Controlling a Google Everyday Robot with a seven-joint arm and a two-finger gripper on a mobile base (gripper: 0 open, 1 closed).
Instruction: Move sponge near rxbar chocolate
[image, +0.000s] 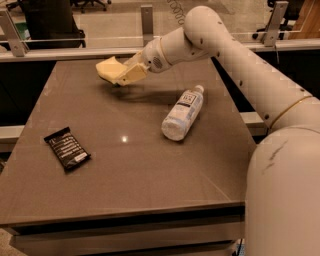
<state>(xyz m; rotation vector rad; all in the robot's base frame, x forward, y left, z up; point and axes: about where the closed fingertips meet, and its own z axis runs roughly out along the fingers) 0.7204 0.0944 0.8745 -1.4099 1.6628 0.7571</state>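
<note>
The pale yellow sponge (107, 68) is held off the table at the far side, tilted. My gripper (124, 75) is shut on it, its cream fingers clamped over the sponge's right part. A shadow lies on the table below them. The rxbar chocolate (67, 148), a flat black wrapper with white text, lies near the table's left front, well apart from the sponge and gripper.
A clear plastic bottle (182, 113) lies on its side right of the table's middle. The brown table (130, 170) has its front edge near the bottom of the view. A glass rail with metal posts (146, 20) runs behind the table. My white arm fills the right side.
</note>
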